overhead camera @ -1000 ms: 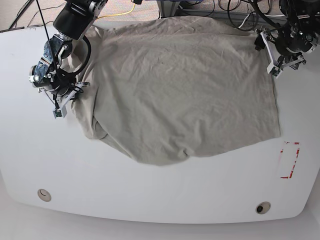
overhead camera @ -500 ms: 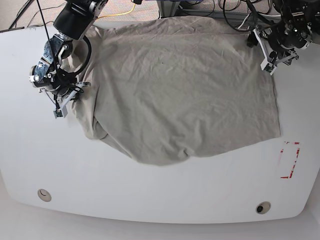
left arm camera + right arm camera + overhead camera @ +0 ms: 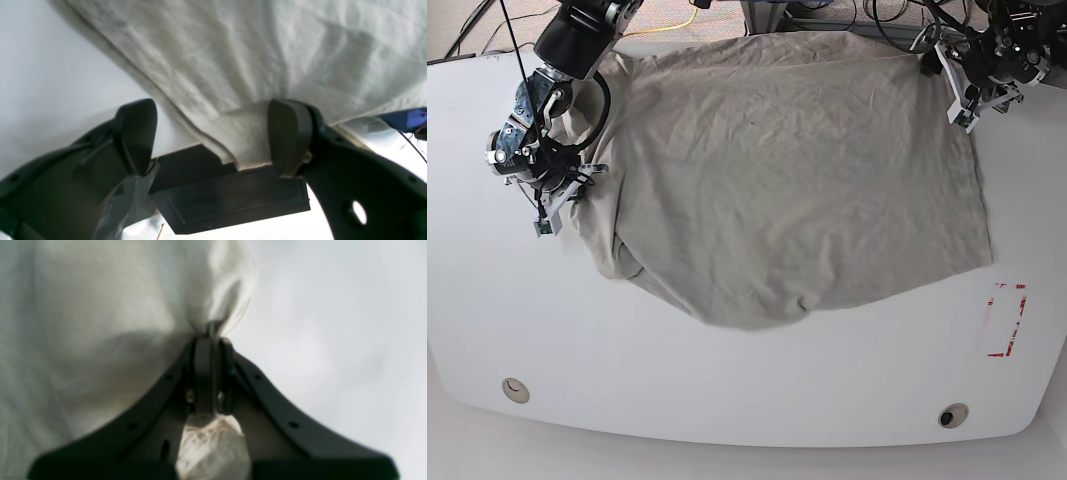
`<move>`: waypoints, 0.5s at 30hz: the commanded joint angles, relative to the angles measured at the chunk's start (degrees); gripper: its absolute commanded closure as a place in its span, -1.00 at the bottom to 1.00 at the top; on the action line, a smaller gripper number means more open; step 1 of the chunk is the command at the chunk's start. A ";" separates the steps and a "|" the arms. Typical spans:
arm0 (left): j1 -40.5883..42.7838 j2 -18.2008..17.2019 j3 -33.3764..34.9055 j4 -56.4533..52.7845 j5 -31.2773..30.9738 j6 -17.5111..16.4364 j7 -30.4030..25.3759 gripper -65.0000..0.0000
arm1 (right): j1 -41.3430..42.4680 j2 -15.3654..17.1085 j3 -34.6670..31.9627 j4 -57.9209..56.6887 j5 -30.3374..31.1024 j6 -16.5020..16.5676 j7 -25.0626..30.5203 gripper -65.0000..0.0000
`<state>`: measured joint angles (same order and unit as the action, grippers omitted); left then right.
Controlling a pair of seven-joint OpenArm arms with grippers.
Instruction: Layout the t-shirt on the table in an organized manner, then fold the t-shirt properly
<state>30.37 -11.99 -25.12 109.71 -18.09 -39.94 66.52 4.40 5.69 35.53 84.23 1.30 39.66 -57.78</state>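
The right gripper [image 3: 210, 336] pinches a t-shirt [image 3: 100, 316] fold – cloth spreads leftward, bare table [image 3: 333, 323] rightward.

T-shirt [image 3: 787, 180]: soft matt woven cloth, creased. Table [image 3: 727, 390]: smooth white, slight sheen. Right hand [image 3: 206, 336]: matt black plastic.

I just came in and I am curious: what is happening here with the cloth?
A two-armed robot is laying out the t-shirt on the table. The right pincer is shut on a bunched edge of it. The left pincer stands open at the far corner, with a fold of fabric between its jaws. The shirt lies mostly spread, wrinkled, not yet folded.
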 commanded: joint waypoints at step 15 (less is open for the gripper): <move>0.27 -0.54 -0.33 0.66 -0.33 -0.06 -0.28 0.01 | -0.23 0.06 -0.23 -0.14 -1.52 0.34 -2.66 0.87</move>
<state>30.48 -11.92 -25.12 109.71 -18.11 -39.97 66.52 4.40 5.69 35.53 84.23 1.32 39.66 -57.78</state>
